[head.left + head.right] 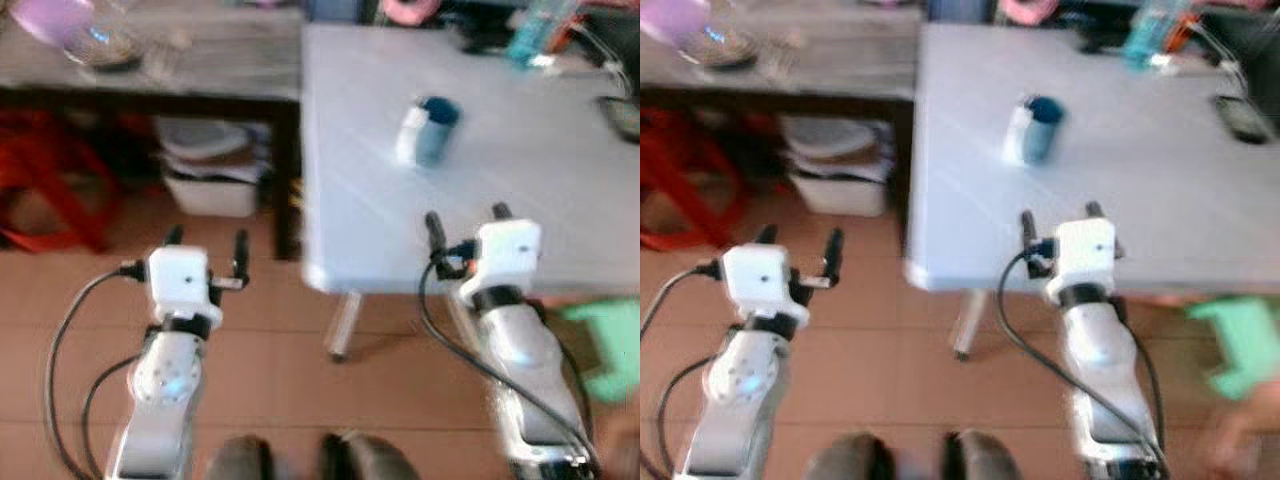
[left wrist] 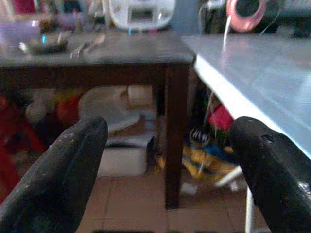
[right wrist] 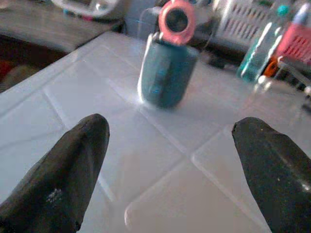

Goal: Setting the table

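Observation:
A blue-and-white mug (image 1: 429, 130) stands on the white table (image 1: 520, 210), a bit in from its near edge. My right gripper (image 1: 464, 222) hovers over that near edge, open and empty, with the mug (image 3: 166, 73) ahead between its fingers. My left gripper (image 1: 206, 248) is open and empty too, held over the brown floor to the left of the table. A purple bowl (image 1: 52, 18) and a glass bowl (image 1: 98, 44) sit on the dark wooden side table (image 1: 200, 70) at the far left. Utensils (image 2: 87, 44) lie on that side table.
Under the side table are a white bin with plates (image 1: 210, 165) and red stools (image 1: 60, 190). A teal bottle (image 1: 528, 35), a pink round item (image 3: 176, 19) and a phone (image 1: 622, 115) sit at the table's far side. A green stool (image 1: 610, 345) stands at right.

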Motion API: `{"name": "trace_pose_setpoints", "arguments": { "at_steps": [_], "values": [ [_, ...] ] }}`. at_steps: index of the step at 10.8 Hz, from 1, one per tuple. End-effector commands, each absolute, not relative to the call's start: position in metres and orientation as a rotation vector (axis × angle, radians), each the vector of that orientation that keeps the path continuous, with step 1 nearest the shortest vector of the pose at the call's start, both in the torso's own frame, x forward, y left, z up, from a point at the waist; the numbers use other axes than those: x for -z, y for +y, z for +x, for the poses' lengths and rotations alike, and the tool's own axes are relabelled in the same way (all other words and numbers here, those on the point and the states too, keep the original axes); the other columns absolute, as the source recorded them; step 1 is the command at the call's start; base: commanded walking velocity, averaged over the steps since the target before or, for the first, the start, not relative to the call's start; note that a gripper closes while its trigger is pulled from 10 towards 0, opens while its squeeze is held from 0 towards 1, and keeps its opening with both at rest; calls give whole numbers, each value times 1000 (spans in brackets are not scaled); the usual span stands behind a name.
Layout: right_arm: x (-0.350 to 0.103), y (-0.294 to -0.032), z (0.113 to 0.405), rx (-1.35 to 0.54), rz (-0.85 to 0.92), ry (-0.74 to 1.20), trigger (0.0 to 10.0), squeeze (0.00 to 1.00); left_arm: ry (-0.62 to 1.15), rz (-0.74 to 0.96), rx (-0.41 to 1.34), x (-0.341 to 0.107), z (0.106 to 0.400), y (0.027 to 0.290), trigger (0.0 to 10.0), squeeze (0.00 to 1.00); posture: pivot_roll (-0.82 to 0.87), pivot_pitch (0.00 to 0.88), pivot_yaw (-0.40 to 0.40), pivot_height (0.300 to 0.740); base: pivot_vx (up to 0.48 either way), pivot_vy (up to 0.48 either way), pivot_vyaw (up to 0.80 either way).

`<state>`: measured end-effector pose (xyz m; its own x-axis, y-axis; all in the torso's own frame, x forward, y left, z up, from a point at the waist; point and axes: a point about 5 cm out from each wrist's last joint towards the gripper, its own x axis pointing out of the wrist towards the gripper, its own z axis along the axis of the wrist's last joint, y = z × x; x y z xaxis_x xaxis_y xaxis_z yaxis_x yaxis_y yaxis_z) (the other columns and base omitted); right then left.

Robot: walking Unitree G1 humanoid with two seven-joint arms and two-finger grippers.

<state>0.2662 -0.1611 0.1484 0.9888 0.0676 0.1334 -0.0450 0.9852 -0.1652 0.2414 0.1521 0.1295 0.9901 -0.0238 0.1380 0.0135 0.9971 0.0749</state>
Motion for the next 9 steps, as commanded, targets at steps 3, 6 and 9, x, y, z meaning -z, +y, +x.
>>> {"name": "trace_pose_setpoints", "arguments": {
  "at_steps": [3, 6, 9],
  "values": [
    [-155, -163, 270, -50, -158, -167, 10000, 0, -180, 61, 52, -138, 245, 151, 10000, 0, 23, 184, -34, 740, 0, 0, 0],
    [-155, -161, 269, -64, -167, -174, 10000, 0, -186, 55, 79, -138, 242, 148, 10000, 0, 23, 183, -35, 740, 224, 0, 365],
    [-156, -164, 270, -50, -147, -180, 10000, 0, -190, 42, 96, -138, 244, 146, 10000, 0, 16, 185, -32, 740, 457, 0, 196]
  ]
}}
